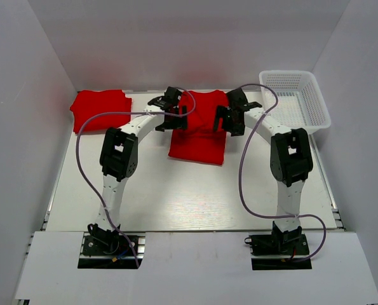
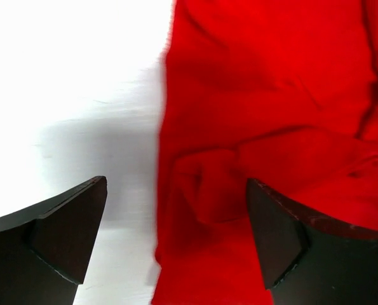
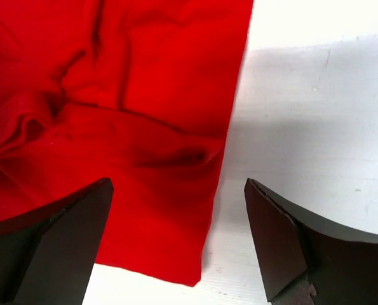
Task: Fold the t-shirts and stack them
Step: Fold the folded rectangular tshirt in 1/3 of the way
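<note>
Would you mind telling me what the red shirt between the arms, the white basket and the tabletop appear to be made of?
The red shirt looks like soft matte cloth: it creases and folds in the wrist views. The basket seems rigid white plastic, with open mesh walls. The tabletop looks smooth, white and faintly glossy; board or painted metal, I cannot tell.

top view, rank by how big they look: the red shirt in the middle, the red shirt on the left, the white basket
1. middle red shirt and white basket: too close to rank, and the shirt is partly hidden.
2. red shirt on the left: clearly the smallest.
</note>
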